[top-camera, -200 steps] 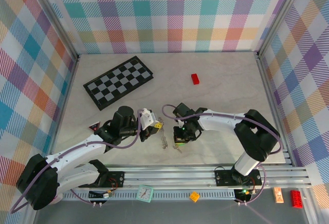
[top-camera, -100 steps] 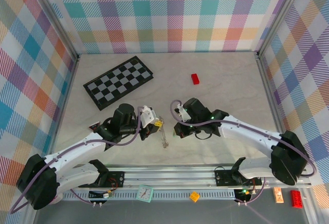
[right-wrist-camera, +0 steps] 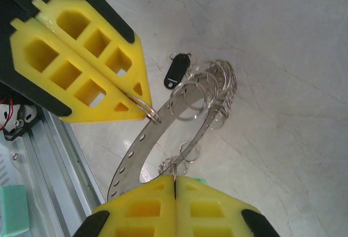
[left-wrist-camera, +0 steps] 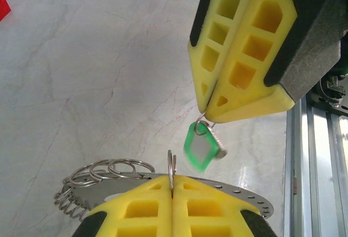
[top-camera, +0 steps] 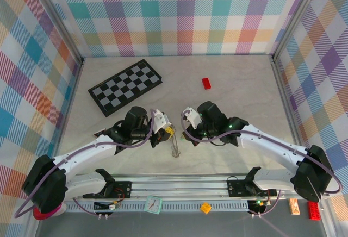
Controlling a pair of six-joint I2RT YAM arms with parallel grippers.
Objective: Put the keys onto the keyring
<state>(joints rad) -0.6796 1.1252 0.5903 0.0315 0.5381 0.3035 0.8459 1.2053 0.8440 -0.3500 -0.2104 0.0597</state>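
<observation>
The keyring (left-wrist-camera: 242, 192) is a silvery perforated band strung with small wire rings (left-wrist-camera: 111, 168). It hangs from my left gripper (left-wrist-camera: 172, 185), which is shut on one of those small rings. In the right wrist view the keyring (right-wrist-camera: 142, 142) curves between both sets of yellow fingers. My right gripper (left-wrist-camera: 209, 116) is shut on the small ring of the green key (left-wrist-camera: 202, 151), which dangles just right of the left gripper. The black key (right-wrist-camera: 176, 69) lies on the table behind the keyring. From above, the left gripper (top-camera: 166, 132) and right gripper (top-camera: 187, 136) face each other over the keyring (top-camera: 174, 149).
A red block (top-camera: 206, 83) sits mid-table toward the back, and a folded chessboard (top-camera: 125, 86) lies at the back left. The metal rail (left-wrist-camera: 318, 155) of the table's front edge runs close beside both grippers.
My right gripper has come up from the front of the table with the green key and moved in beside the left gripper. The left gripper edged slightly right, still holding the keyring.
</observation>
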